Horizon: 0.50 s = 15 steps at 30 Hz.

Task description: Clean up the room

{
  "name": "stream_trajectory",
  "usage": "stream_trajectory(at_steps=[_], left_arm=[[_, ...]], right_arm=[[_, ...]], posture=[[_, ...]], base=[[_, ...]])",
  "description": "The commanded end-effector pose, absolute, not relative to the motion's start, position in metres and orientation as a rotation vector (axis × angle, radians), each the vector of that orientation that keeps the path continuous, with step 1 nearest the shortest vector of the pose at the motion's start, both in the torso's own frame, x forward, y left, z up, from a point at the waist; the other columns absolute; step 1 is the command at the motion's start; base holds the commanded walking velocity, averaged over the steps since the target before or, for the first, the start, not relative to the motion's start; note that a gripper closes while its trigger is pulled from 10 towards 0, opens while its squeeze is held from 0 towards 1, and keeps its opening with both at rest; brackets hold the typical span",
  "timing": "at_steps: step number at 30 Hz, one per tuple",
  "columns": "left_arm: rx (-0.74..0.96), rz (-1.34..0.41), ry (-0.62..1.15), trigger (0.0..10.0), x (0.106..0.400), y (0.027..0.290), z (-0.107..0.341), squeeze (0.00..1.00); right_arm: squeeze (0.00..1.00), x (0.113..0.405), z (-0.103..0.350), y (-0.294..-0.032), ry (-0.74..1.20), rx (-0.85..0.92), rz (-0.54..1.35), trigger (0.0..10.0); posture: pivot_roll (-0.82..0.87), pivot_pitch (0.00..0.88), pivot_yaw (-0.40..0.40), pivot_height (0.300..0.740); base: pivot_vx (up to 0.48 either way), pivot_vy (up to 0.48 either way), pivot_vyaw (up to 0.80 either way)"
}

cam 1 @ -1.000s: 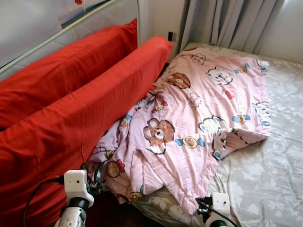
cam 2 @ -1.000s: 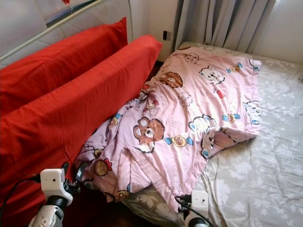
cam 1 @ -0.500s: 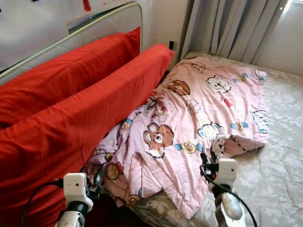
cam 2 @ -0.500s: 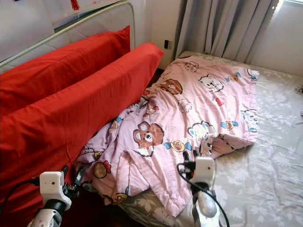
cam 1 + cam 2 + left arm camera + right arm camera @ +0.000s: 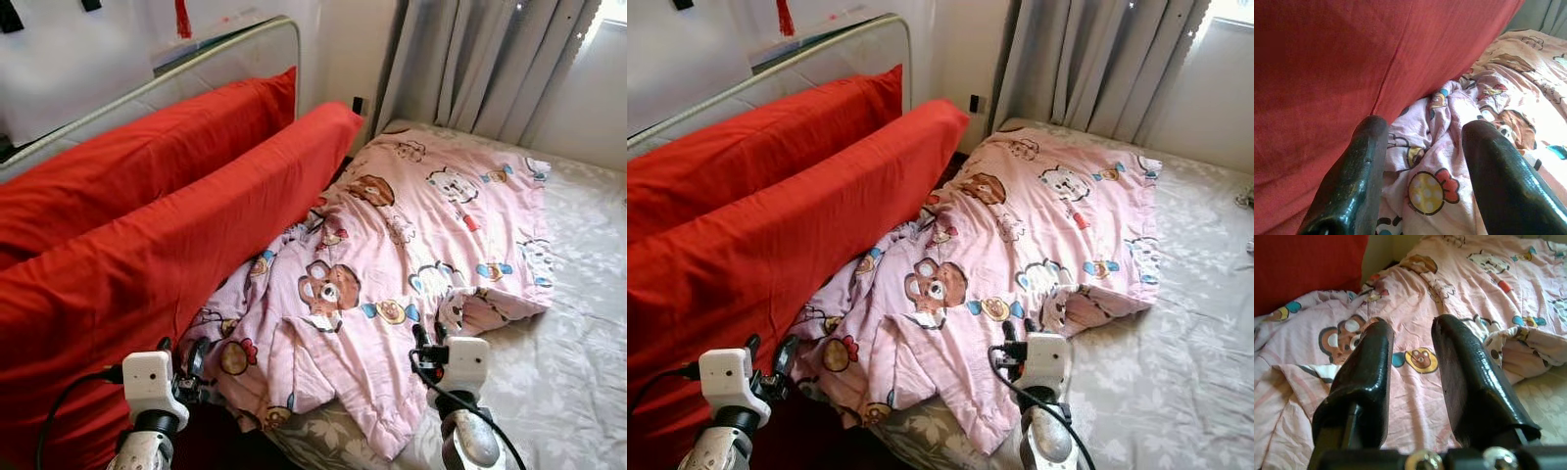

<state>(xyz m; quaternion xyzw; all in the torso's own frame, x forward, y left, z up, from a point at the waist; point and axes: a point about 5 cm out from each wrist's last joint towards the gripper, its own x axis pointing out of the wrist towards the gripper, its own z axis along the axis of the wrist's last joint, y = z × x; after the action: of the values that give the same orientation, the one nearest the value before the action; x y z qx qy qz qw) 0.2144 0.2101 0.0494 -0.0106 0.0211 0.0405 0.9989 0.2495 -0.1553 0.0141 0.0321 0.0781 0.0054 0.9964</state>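
A crumpled pink cotton blanket w/ cartoon bears and animals (image 5: 411, 255) lies spread over the bed, on a grey floral-print bedsheet (image 5: 578, 323) that shows bare from 3 to 5 o'clock. The blanket's bunched end sits at approx. 7 o'clock, pressed against two long red fabric cushions (image 5: 147, 245) that stand on edge along the 9–11 o'clock side, in front of a pale padded headboard w/ metal rail (image 5: 196, 59). Grey pleated curtains (image 5: 480, 69) hang at 1 o'clock.

Left gripper (image 5: 179, 360) is at 7 o'clock, fingers parted w/ nothing between them, just beside the bunched blanket edge and the near red cushion. Right gripper (image 5: 428, 340) is at 5 o'clock, raised over the blanket's lower edge, fingers spread apart, empty; can't tell if it touches the cloth.
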Motion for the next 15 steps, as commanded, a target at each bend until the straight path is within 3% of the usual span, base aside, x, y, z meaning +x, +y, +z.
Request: stream_trajectory(at_steps=[1, 7, 15], left_arm=[[-0.031, 0.071, 0.039, 10.0, 0.219, 0.207, 0.051, 0.00], [-0.038, 0.060, 0.039, 10.0, 0.224, 0.204, 0.052, 0.00], [-0.031, 0.066, 0.024, 10.0, 0.228, 0.209, 0.060, 0.00]], right_arm=[[0.00, 0.253, 0.018, -0.160, 0.157, 0.057, -0.012, 10.0], [0.00, 0.257, 0.026, -0.162, 0.115, 0.057, 0.000, 10.0], [0.00, 0.262, 0.032, -0.158, 0.115, 0.070, 0.006, 10.0]], posture=[[0.07, 0.000, -0.058, 0.725], [0.05, 0.010, -0.057, 0.691], [0.07, 0.104, -0.070, 0.691]], base=[[0.000, 0.000, 0.00], [0.000, 0.000, 0.00], [0.000, 0.000, 0.00]])
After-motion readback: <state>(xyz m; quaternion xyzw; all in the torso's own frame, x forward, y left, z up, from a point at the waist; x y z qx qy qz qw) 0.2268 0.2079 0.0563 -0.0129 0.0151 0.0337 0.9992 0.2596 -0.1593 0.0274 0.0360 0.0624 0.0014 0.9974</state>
